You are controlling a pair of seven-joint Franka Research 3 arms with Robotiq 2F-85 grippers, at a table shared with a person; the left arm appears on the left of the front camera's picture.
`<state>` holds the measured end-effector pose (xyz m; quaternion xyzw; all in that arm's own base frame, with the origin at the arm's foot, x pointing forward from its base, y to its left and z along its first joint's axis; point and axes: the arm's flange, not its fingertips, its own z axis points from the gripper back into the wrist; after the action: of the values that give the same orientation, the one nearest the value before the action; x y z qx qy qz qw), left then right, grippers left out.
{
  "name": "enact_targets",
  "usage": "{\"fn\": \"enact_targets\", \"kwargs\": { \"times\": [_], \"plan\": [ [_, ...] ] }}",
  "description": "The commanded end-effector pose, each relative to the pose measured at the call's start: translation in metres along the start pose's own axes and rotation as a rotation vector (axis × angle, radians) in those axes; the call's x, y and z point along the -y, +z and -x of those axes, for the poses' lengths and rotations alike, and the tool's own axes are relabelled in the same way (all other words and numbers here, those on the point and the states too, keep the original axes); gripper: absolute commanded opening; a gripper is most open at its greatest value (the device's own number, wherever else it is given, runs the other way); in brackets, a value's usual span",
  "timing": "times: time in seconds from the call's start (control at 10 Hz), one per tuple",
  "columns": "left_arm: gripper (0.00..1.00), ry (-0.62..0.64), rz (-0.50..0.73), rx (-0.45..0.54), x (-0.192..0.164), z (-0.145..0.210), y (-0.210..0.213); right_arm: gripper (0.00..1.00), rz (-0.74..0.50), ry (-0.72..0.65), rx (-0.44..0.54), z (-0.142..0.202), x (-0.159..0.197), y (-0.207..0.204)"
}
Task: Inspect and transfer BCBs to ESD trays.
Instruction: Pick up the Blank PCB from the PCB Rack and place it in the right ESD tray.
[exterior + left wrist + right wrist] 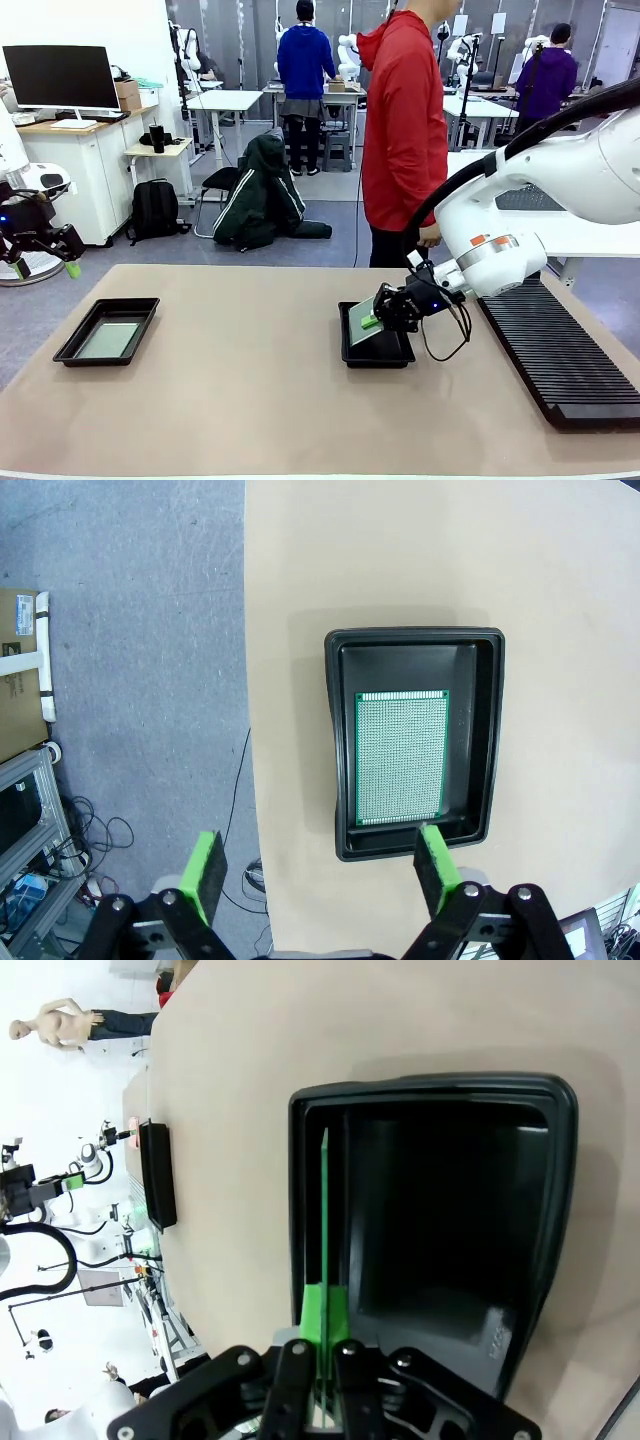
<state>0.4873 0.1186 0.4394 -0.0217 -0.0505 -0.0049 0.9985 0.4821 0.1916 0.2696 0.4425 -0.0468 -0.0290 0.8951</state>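
Over the tray point(377, 352) at the table's point(250, 400) centre-right, a green board point(362, 321) is held tilted by the right gripper point(372, 320), whose fingers are clenched on its edge; seen edge-on in the right wrist view point(324, 1220), its far end appears to reach inside the tray point(440, 1230), though contact cannot be confirmed. At nine o'clock, a second tray point(107, 331) is noted with a board point(401, 757) lying flat on its floor. The left gripper point(325, 865) is raised beside that tray point(345, 650), jaws spread wide and empty.
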Motion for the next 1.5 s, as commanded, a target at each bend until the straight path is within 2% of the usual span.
{"fn": "enact_targets", "kwargs": {
  "times": [0.0, 0.4, 0.5, 0.8, 1.4],
  "plan": [
    [1.00, -0.006, 0.008, 0.003, -0.001, 0.001, 0.000, 0.03, 0.016, 0.018, 0.010, 0.001, 0.001, -0.013],
    [1.00, -0.006, 0.008, 0.003, -0.001, 0.001, 0.000, 0.03, 0.065, -0.007, 0.012, 0.002, 0.005, -0.017],
    [1.00, -0.006, 0.008, 0.003, -0.001, 0.001, 0.000, 0.03, 0.010, -0.007, -0.017, 0.003, 0.006, -0.010],
    [1.00, -0.006, 0.008, 0.003, -0.001, 0.001, 0.000, 0.03, 0.045, -0.003, -0.017, 0.002, 0.000, -0.009],
    [1.00, -0.006, 0.008, 0.003, -0.001, 0.001, 0.000, 0.39, 0.169, 0.004, -0.022, -0.003, -0.029, -0.003]
  ]
}}
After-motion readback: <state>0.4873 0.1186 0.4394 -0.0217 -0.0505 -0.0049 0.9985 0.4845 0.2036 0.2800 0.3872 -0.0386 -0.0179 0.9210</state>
